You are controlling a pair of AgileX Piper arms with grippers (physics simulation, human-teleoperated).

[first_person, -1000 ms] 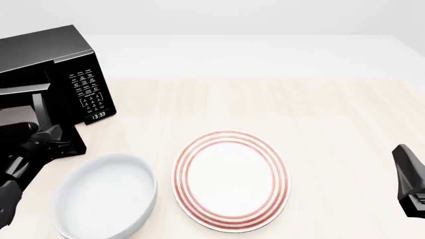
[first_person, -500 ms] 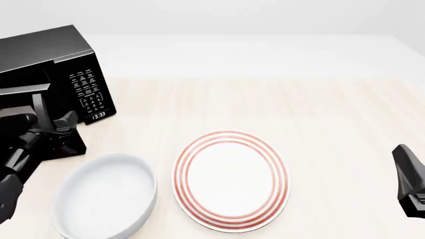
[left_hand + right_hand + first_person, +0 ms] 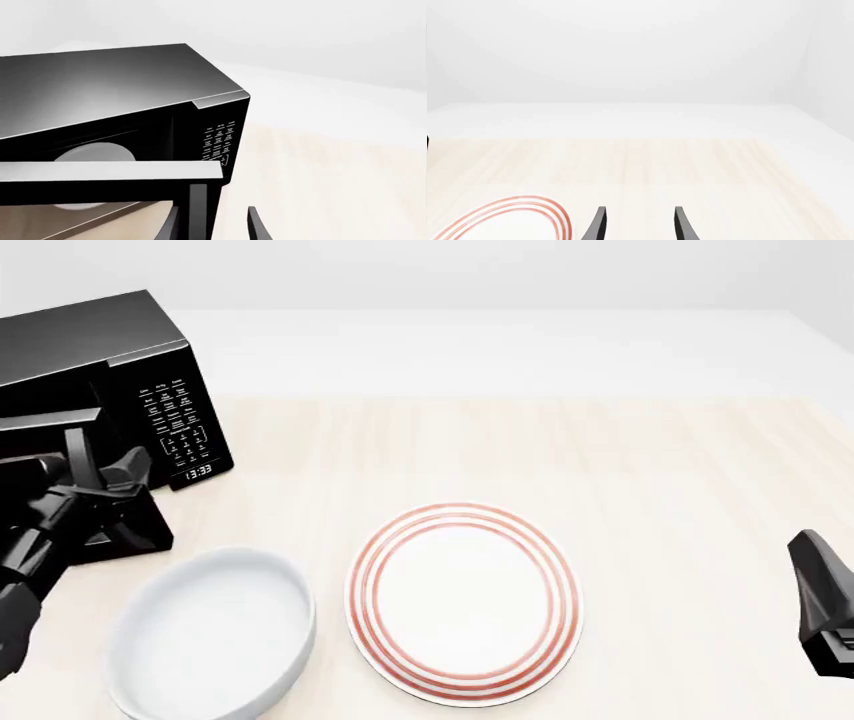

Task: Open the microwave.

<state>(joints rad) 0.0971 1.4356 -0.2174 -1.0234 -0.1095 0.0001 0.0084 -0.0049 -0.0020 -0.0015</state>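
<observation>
The left gripper (image 3: 110,480) has its jaws set apart around the door's vertical handle (image 3: 198,210) of the microwave (image 3: 94,360), which sits at the table's far left, door ajar. The right gripper (image 3: 637,225) hangs parted, gripping nothing, near the striped plate (image 3: 465,602).

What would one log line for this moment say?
microwave door ajar | left pincer straddling handle | right pincer open, idle
</observation>
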